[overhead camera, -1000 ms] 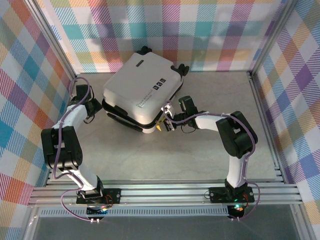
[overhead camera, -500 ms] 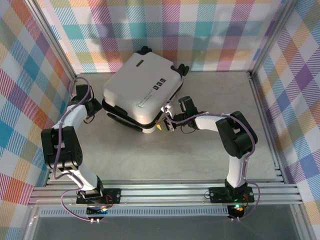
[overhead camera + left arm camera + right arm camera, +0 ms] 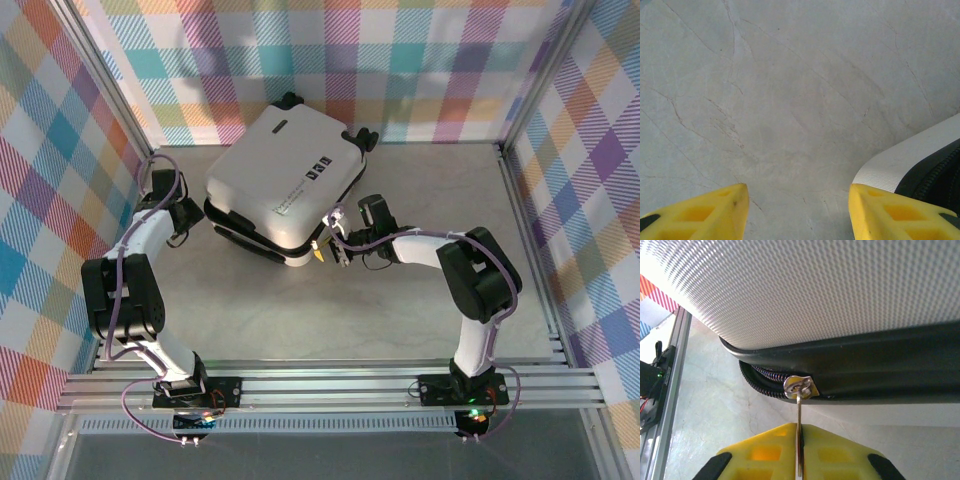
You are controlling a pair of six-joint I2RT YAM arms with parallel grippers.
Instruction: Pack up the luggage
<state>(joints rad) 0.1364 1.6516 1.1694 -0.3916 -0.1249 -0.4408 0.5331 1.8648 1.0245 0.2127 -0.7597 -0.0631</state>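
Note:
The luggage point(image 3: 285, 180), a small white hard-shell suitcase with black wheels, lies flat on the table at the back middle. Its textured white shell point(image 3: 805, 285) and black zip band fill the top of the right wrist view. My right gripper point(image 3: 799, 432) is shut on the metal zipper pull point(image 3: 799, 412), whose slider point(image 3: 800, 386) sits on the zip near the case's front corner; in the top view that gripper point(image 3: 322, 251) touches the case's near right edge. My left gripper point(image 3: 799, 205) is open over bare table, beside the case's left corner point(image 3: 910, 165).
Plaid walls with aluminium posts point(image 3: 115, 100) close in the table on three sides. Rails point(image 3: 320, 385) run along the near edge. Bare grey tabletop point(image 3: 300, 320) spreads in front of the case.
The right gripper's jaws have closed onto the zipper pull; its arm shifted slightly. The left arm and the case have not moved.

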